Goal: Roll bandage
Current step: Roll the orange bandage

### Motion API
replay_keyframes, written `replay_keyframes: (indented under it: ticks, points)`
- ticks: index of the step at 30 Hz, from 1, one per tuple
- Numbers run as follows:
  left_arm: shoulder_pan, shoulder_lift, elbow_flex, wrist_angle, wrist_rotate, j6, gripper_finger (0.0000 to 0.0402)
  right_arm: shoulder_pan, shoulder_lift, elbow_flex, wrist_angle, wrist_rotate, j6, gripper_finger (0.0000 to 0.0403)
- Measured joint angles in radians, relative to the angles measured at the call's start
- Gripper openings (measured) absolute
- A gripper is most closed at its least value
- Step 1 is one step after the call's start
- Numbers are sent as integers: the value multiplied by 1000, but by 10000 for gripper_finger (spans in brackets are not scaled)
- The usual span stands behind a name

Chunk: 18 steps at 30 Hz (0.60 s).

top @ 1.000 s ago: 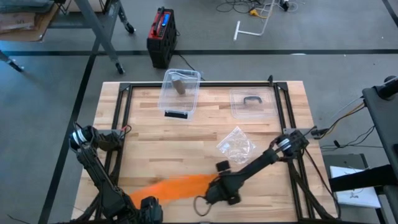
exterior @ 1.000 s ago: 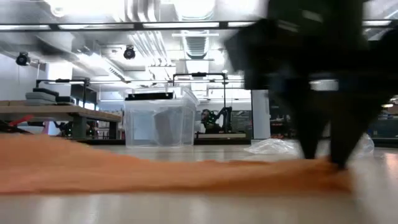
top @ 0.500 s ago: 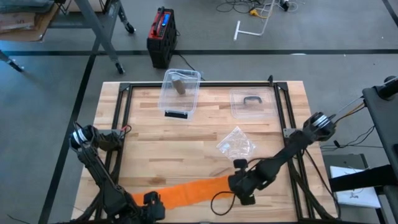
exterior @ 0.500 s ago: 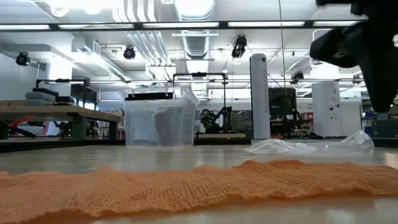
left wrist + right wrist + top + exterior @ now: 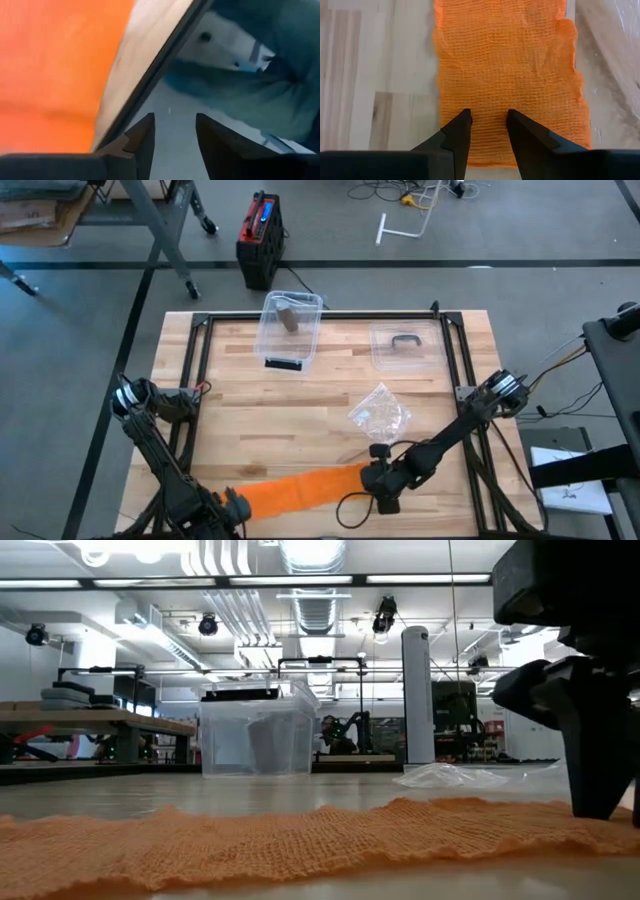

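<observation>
1. One orange bandage (image 5: 300, 490) lay flat across the table's six o'clock edge.
2. Two dark arms were in play, so two grippers: the left gripper (image 5: 232, 508) down at seven o'clock, the right gripper (image 5: 372, 480) at about five.
3. One clear plastic box (image 5: 290, 328) stood at twelve o'clock.
4. One clear lid (image 5: 404, 346) with a dark handle lay at one o'clock.
5. One crumpled clear wrapper (image 5: 380, 410) sat near three o'clock of centre.
6. One wooden table (image 5: 240, 405) carried it all.

An orange open-weave mesh bandage (image 5: 300, 488) lies on the pale wood-grain table (image 5: 240, 400), near a clear bin (image 5: 290, 330).
</observation>
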Motion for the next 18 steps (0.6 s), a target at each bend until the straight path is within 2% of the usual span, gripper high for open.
replay_keyframes:
  ticks: [5, 11, 18]
  points:
    - [-19, -13, -1, -70, 97, -193, 147, 20, -11, -4, -45, 6, 0, 120]
    - [-39, -25, -3, -220, 99, -456, 158, 57, -56, -2, -109, 2, 3, 118]
    - [-52, -35, -30, -295, 106, -640, 158, 93, -92, 45, -113, 87, -1, 131]
